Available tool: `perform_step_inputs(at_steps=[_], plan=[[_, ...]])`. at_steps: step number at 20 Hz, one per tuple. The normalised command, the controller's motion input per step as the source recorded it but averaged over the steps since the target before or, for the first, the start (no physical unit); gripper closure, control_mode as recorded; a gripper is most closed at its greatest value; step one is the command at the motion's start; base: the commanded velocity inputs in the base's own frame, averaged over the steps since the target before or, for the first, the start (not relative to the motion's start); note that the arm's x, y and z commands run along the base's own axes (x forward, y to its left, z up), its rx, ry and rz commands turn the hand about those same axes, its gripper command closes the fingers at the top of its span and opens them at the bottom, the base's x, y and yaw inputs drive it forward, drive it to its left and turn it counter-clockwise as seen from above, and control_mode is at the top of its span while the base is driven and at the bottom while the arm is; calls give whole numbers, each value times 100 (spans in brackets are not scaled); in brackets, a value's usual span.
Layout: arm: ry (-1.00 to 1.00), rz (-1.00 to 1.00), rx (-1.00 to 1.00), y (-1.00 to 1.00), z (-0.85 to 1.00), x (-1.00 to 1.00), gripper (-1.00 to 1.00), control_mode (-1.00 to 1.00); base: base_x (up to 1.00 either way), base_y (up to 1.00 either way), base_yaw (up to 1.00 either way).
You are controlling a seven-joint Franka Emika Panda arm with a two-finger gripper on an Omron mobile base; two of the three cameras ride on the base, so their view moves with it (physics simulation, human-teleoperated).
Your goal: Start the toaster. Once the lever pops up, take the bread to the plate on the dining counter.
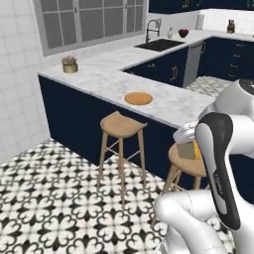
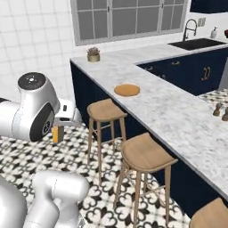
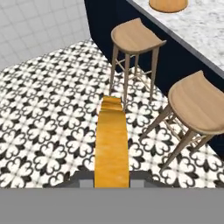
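No legible text or labels

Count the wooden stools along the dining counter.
3. One stool stands below the plate, a second sits nearer along the dining counter, and a third is cut off at the right base view's corner.

Black-and-white patterned floor point(image 1: 59, 198), wooden stools point(image 2: 144, 156), white tiled wall point(image 1: 20, 74), grey window point(image 2: 129, 18), perhaps frosted.

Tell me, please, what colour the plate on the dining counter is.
The plate is orange-brown, wooden-looking; the right base view shows it best.
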Motion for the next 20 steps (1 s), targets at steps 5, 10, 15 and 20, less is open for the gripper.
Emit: perform_step_inputs(at_steps=[5, 10, 15, 20], plan=[[0, 0, 0, 0, 0, 0, 100, 100, 99, 67, -54], [0, 0, 0, 0, 0, 0, 100, 100, 100, 79, -51], [0, 0, 0, 0, 0, 0, 100, 100, 100, 85, -50], [0, 0, 0, 0, 0, 0, 100, 100, 98, 86, -51]])
